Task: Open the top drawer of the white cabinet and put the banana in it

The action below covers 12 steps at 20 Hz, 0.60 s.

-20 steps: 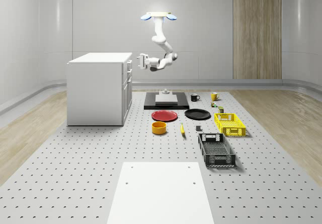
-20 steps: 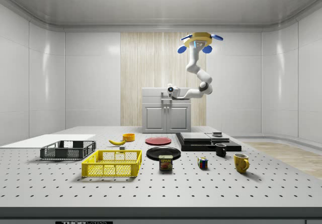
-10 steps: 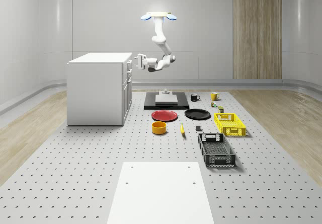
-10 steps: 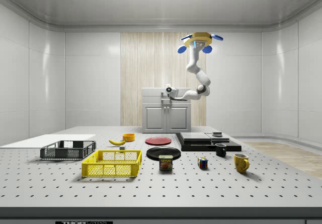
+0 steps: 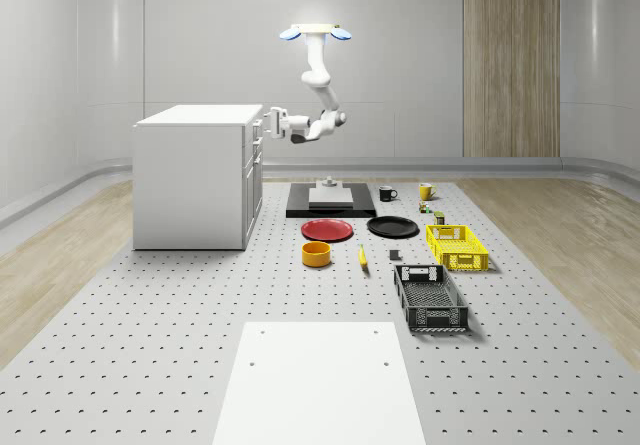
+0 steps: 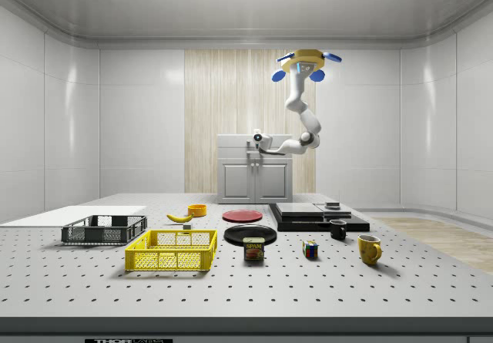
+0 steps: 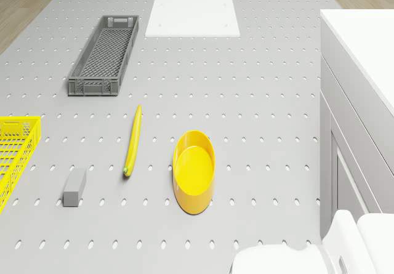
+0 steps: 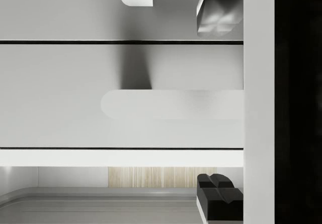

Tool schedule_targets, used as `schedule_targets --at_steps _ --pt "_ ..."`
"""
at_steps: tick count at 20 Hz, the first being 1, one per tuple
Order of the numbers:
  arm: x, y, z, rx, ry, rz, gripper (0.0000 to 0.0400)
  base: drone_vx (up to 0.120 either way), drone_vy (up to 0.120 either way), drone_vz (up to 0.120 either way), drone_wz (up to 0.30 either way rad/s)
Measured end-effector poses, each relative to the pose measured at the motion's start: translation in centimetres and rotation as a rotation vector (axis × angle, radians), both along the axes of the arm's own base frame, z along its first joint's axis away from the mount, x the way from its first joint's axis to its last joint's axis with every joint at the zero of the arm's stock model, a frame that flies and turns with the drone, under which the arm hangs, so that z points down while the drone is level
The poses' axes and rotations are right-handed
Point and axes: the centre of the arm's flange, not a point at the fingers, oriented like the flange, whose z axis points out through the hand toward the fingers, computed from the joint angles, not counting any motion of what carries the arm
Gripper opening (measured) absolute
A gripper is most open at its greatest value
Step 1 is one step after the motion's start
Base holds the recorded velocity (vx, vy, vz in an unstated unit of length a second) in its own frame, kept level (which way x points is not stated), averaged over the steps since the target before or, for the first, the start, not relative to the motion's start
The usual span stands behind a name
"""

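We see the perforated table (image 5: 150, 365) carrying everything, with the white cabinet (image 5: 190, 177) standing on the whole-scene view's left. Its top drawer (image 8: 121, 94) faces the wrist camera head-on, front flush and closed, with the pale handle (image 8: 171, 104) across its middle.

The drone (image 5: 315, 33) hovers high above the black platform (image 5: 330, 205), just off the cabinet's drawer side. Its arm (image 5: 322, 85) bends down and across toward the cabinet.

The gripper (image 5: 270, 122) sits at the top drawer's front, level with the handle. Its two fingertips (image 8: 217, 13) are spread apart, one on each side of the handle in the wrist view, gripping nothing. We can't tell if they touch the drawer front.

The white board (image 5: 318, 380) lies at the table's near end. The dark grey crate (image 5: 430, 298) and the yellow crate (image 5: 456, 246) lie on the whole-scene view's right. The red plate (image 5: 327, 230) and black plate (image 5: 392, 227) sit side by side near the platform.

The banana (image 7: 132, 140) lies flat on the table, well away from the cabinet, just beside the yellow bowl (image 7: 194, 171) but not touching it. A small grey block (image 7: 74, 187) lies near the banana's other side.
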Motion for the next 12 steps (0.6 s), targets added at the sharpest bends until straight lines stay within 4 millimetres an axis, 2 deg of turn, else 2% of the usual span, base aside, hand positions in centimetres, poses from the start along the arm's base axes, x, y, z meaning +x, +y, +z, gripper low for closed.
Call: schedule_targets --at_steps 12 --pt "0.06 1.25 0.42 0.000 0.000 0.000 0.0400 0.000 0.000 0.000 0.000"
